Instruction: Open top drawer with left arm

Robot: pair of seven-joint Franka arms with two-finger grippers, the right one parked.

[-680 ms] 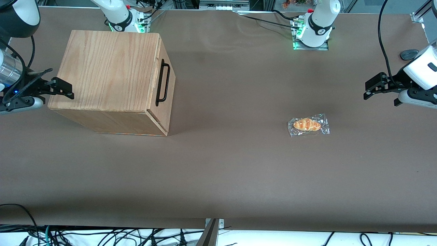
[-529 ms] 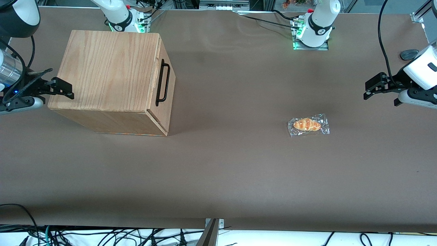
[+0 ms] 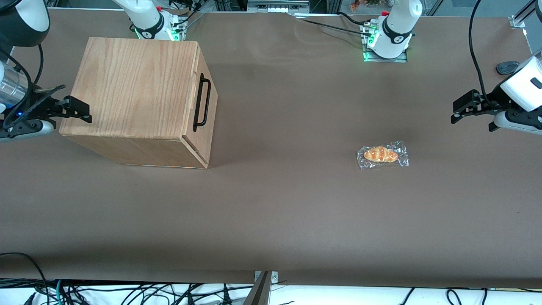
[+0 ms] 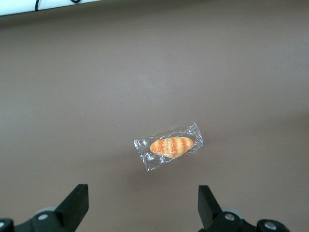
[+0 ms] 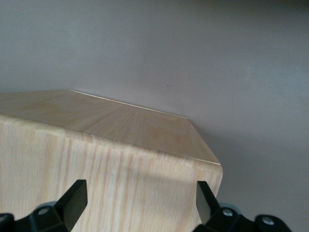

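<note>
Partly cropped, left arm's [image 3: 523, 84] spread end effector [image 3: 472, 113] over bare table [image 3: 296, 203].

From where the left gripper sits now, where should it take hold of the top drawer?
Grip the long black bar handle on the top drawer at mid-length, coming from in front of the drawer; the bar stands off the front, leaving a gap for a finger. The left gripper hovers open toward the working arm's end, near the wrapped bread.
</note>
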